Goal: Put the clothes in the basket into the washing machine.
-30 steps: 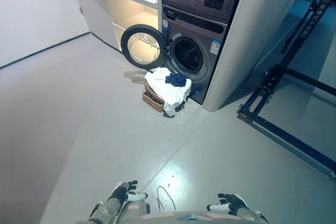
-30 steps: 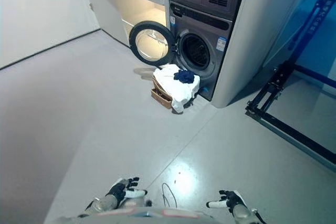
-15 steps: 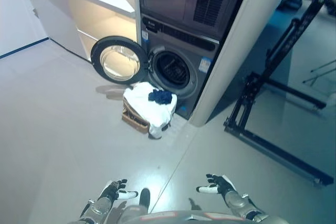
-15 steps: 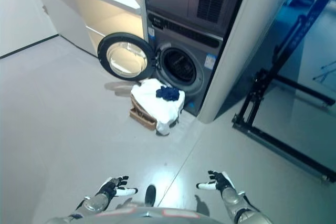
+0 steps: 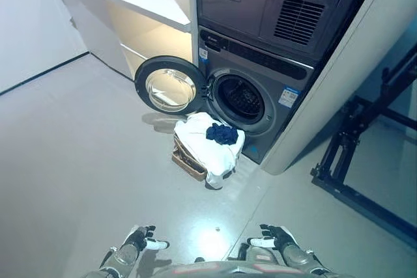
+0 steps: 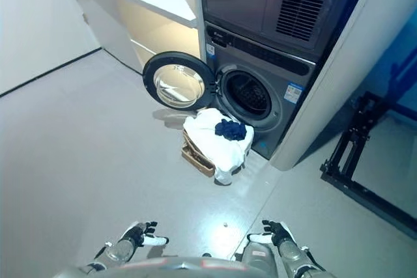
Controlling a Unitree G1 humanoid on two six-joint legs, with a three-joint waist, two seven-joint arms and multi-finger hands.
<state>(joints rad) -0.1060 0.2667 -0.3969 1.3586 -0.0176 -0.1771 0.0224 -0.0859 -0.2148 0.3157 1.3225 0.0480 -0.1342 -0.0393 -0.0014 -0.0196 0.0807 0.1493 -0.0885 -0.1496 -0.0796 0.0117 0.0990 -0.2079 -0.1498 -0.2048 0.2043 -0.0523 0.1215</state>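
A woven basket (image 5: 188,161) stands on the floor right before the washing machine (image 5: 251,102). A white cloth (image 5: 208,147) is heaped over it and hangs down its front, with a dark blue garment (image 5: 223,134) on top. The machine's round door (image 5: 171,86) is swung open to the left and the drum (image 5: 244,99) looks dark inside. My left hand (image 5: 140,238) and right hand (image 5: 273,237) show at the bottom edge, far from the basket, fingers relaxed and empty.
A white counter with cabinets (image 5: 124,4) runs left of the machine. A second appliance (image 5: 273,8) is stacked above the washer. A white wall panel (image 5: 339,76) stands at its right, and a black metal frame (image 5: 355,154) lies on the floor further right.
The whole view has shifted as the camera moved; the washer and basket now sit closer and more central. Both hands stay low at the bottom edge, open and empty.
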